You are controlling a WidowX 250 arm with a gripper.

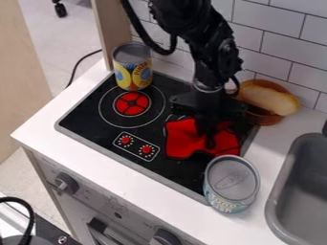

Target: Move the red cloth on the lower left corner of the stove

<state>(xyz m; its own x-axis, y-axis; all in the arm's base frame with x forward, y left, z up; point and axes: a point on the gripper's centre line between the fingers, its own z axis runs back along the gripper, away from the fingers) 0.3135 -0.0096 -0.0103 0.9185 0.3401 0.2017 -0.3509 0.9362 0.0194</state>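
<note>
Red cloth (180, 139) lies beneath the gripper (208, 141); whether it is gripped, I can't tell.

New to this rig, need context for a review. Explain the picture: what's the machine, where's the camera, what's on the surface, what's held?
The machine is a black robot arm ending in a black two-finger gripper. One fixed camera looks down at a slant; the arm enters from the top edge.

Below is a black toy stovetop in a white counter. A red cloth lies on its right half, the gripper right at it; whether it is gripped, I can't tell. A blue-and-yellow-labelled metal can stands at the far left corner, a pale teal-labelled can at the near right. Behind, a brown bowl holds a pale, bread-like piece. Right: a grey sink.
</note>
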